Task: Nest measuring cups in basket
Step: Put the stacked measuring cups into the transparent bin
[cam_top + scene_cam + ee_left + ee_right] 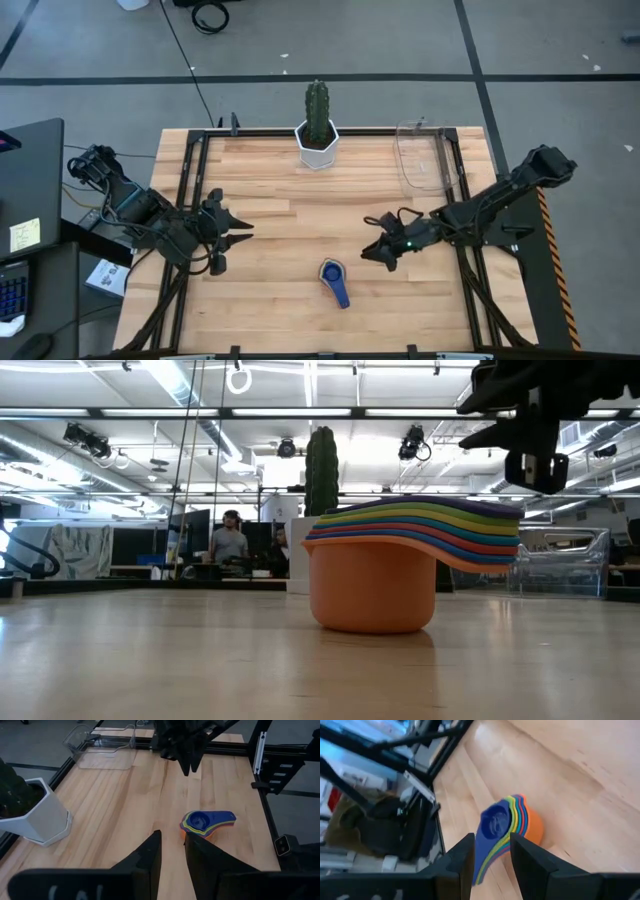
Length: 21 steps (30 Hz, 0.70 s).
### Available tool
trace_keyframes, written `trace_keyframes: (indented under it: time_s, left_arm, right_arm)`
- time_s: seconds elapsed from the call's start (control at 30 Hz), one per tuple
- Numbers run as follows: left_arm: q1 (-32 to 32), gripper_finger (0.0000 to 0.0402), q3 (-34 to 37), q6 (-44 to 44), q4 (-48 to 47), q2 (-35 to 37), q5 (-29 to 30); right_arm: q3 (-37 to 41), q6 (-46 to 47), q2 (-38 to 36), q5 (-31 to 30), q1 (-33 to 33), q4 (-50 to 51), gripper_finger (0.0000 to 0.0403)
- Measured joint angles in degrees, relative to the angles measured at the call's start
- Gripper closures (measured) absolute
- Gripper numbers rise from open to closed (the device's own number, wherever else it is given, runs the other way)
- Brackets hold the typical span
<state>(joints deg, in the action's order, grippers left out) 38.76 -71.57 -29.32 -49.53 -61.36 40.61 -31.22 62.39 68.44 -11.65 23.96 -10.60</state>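
Observation:
The measuring cups (335, 280) stand nested in one stack on the table near its front edge. The orange cup (372, 595) is at the bottom, on its base, and a blue one (200, 820) is on top. The clear basket (425, 155) sits at the far right of the table. My right gripper (372, 240) hangs open above the table, just right of and beyond the stack, and its fingers (465, 860) frame the stack from a distance. My left gripper (243, 230) waits open at the left, raised and pointing toward the stack.
A white faceted pot with a green cactus (318, 125) stands at the far middle of the table. A black metal frame (190, 190) runs along the table's edges. Bare wood (290, 220) lies between the two grippers and the pot.

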Motion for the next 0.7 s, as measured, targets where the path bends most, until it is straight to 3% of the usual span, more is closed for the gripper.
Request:
trace_keyframes:
  time_s: [0.13,0.27,0.47,0.7]
  left_arm:
    - [0.0,0.0310,0.0,0.0,0.0,0.0,0.0]
    - [0.0,0.0310,0.0,0.0,0.1,0.0,0.0]
    - [0.0,0.0310,0.0,0.0,0.2,0.0,0.0]
    - [0.0,0.0310,0.0,0.0,0.7,0.0,0.0]
  right_arm:
    - [-1.2,3.3,2.9,-6.5,3.5,-0.9,0.0274]
    - [-4.5,8.3,9.2,-6.9,4.8,-1.3,0.0274]
    - [-9.4,13.6,17.8,-1.9,4.8,-1.4,0.0274]
    - [-12.4,23.0,22.5,6.0,4.8,-1.4,0.0274]
